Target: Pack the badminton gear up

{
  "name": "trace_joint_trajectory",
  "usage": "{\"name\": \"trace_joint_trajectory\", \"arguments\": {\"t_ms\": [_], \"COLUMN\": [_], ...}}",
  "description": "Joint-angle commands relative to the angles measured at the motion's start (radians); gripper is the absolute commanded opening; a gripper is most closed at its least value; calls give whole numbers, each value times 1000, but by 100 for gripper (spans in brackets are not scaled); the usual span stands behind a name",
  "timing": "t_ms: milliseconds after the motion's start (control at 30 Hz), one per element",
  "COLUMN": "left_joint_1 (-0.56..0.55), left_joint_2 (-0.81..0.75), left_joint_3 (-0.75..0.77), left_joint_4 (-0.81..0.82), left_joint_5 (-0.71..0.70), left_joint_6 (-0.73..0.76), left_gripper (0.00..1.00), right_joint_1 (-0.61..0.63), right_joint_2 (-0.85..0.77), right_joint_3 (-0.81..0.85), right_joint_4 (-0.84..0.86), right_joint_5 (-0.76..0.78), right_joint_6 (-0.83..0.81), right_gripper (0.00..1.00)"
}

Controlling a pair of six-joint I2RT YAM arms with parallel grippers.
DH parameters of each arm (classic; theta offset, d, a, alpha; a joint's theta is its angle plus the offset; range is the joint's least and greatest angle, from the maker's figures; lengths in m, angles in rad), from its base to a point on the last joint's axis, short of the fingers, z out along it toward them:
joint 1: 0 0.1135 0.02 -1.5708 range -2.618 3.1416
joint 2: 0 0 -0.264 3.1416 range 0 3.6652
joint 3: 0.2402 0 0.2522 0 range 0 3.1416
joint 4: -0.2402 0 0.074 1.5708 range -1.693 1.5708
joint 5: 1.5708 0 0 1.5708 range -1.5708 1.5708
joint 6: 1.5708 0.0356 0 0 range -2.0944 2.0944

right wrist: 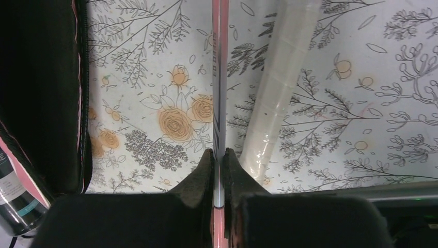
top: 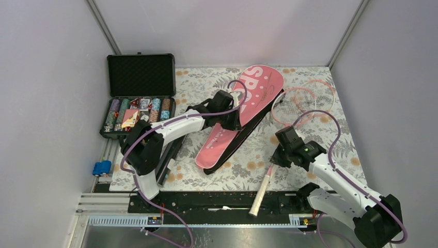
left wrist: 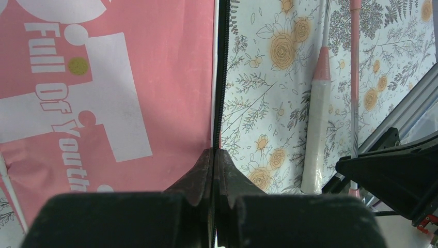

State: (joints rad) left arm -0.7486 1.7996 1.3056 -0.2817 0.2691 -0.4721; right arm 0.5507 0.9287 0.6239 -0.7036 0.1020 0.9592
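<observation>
Packing judged barely begun: pink racket bag [top: 243, 113] laid open mid-table [top: 206, 77], its zipper edge pinched by the closed left gripper [left wrist: 213, 155], a racket shaft [right wrist: 217, 77] clamped in the right gripper [right wrist: 219, 155], both rackets [top: 299, 102] left unbagged near the right edge.

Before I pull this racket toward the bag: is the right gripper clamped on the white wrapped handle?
No, the right gripper is shut on the thin pink racket shaft; the white handle lies beside its fingers.
</observation>
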Motion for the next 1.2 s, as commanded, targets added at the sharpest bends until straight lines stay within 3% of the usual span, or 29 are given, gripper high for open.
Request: {"name": "trace_joint_trajectory", "arguments": {"t_ms": [0, 267, 400, 667, 867, 1167], "left_joint_1": [3, 2, 3, 4, 5, 5], "left_joint_2": [-57, -66, -64, -52, -40, -114], "left_joint_3": [6, 4, -2, 6, 21, -86], "left_joint_4": [67, 87, 106, 91, 78, 152], "left_joint_5": [20, 50, 84, 89, 102, 133], "left_joint_6": [-8, -3, 32, 74, 75, -40], "left_gripper": [0, 0, 0, 0, 0, 0], "right_joint_1": [-3, -3, -2, -3, -3, -3], "right_joint_2": [-21, -22, -74, -79, -60, 35], "right_joint_3": [11, -27, -79, -140, -137, -169], "right_joint_4": [-35, 111, 148, 328, 342, 689], "right_joint_5": [75, -90, -99, -403, -398, -301], "right_joint_6": [21, -35, -52, -122, -121, -109], "right_gripper": [0, 0, 0, 0, 0, 0]}}
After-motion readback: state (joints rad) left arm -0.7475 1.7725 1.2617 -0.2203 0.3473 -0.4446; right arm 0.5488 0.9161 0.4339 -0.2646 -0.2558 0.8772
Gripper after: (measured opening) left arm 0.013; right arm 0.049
